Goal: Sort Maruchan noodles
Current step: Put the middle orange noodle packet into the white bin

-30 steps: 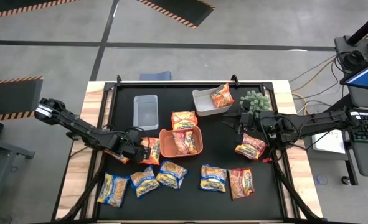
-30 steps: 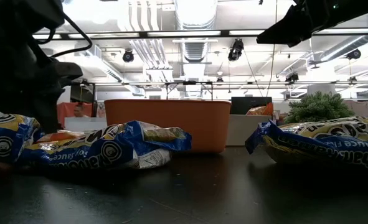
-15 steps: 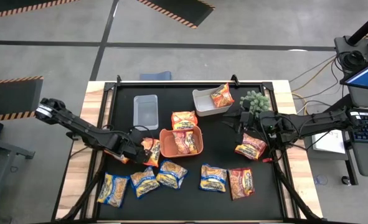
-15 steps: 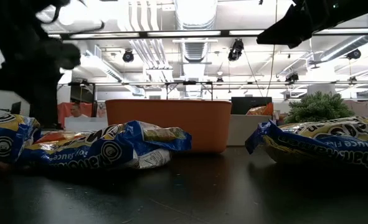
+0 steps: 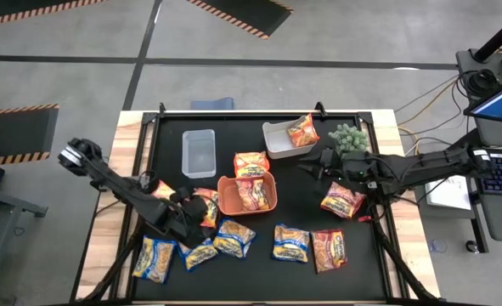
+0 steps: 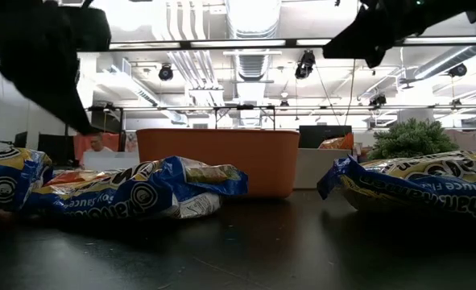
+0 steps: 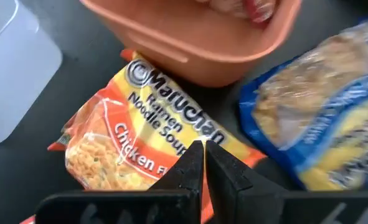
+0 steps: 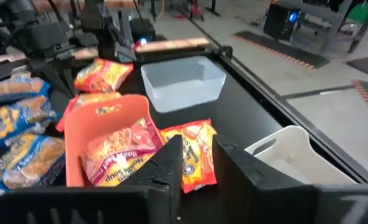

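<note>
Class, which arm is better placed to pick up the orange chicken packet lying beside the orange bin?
Left, probably: the left end effector hangs directly over the orange chicken packet; the right end effector is beyond the orange bin.

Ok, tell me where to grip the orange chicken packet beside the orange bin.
Probably the orange chicken packet by its long side away from the orange bin, coming from above. It lies flat with one long side facing the bin wall, so the outer edge is farther from it.

two dark jointed arms, black fingers (image 7: 199, 171)
</note>
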Motion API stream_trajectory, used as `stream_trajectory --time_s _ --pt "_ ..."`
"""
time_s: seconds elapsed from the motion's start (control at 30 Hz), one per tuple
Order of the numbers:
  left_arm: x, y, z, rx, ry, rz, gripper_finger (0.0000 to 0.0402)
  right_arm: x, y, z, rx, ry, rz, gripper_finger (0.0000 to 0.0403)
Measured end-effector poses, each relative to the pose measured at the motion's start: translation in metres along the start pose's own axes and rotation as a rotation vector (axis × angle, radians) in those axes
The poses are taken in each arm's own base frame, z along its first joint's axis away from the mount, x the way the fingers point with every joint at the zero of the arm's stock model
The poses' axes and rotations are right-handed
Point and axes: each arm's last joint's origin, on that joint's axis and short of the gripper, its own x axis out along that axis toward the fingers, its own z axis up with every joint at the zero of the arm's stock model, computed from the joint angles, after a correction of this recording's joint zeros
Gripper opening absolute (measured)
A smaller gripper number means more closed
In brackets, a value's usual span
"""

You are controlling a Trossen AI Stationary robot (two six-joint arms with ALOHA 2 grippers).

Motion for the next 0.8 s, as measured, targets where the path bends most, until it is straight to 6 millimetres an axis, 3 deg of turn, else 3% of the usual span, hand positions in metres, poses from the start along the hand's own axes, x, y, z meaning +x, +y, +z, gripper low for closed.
stream_trajectory --time_s 0.17,0.43,0.67,0.8 --pt "0.022 -0.002 -0.013 0.026 0.045 0.122 0.0000 0.013 0.005 0.007 -0.033 0.045 -0.003 0.0044" --pt "0.039 -0.011 -0.022 0.061 0.095 0.169 0.0000 0.030 0.012 0.015 -0.062 0.087 -0.005 0.0027" --pt "0.018 -0.011 -0.026 0.088 0.205 0.152 0.0000 0.039 0.016 0.026 -0.087 0.117 -0.004 0.0027" --pt "0.000 -0.006 -0.017 0.028 0.186 0.109 0.0000 0.038 0.016 0.027 -0.111 0.193 -0.009 0.0027"
